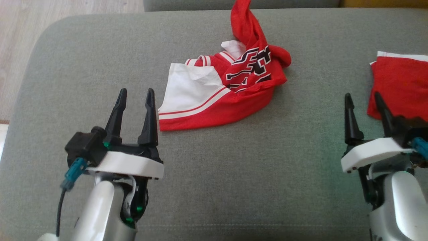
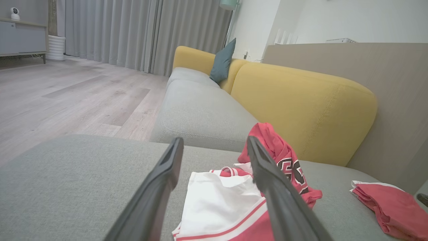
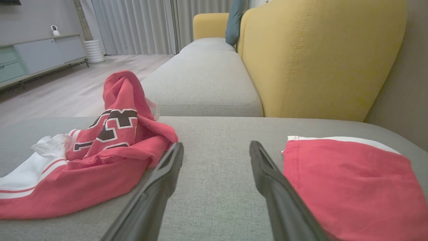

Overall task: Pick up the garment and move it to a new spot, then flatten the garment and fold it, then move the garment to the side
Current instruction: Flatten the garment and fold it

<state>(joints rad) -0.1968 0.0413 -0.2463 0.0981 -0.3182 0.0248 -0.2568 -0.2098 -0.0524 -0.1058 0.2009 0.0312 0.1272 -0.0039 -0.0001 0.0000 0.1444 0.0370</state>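
Note:
The garment (image 1: 230,87) is a crumpled red jersey with white panels, stripes and black lettering, heaped on the grey cushion (image 1: 214,167) a little past its middle, one red end standing up. It also shows in the left wrist view (image 2: 230,201) and right wrist view (image 3: 100,154). My left gripper (image 1: 135,93) hovers open just left of the garment's white corner, nothing between its fingers. My right gripper (image 1: 363,97) stands open at the right, apart from the garment, beside a folded red piece (image 1: 399,83).
The folded red piece with a white edge (image 3: 351,180) lies at the cushion's right side. A yellow backrest (image 3: 317,57) runs behind the seat, with a second grey cushion (image 2: 200,113) and a teal pillow (image 2: 222,62) beyond. Wooden floor (image 1: 20,40) lies past the left edge.

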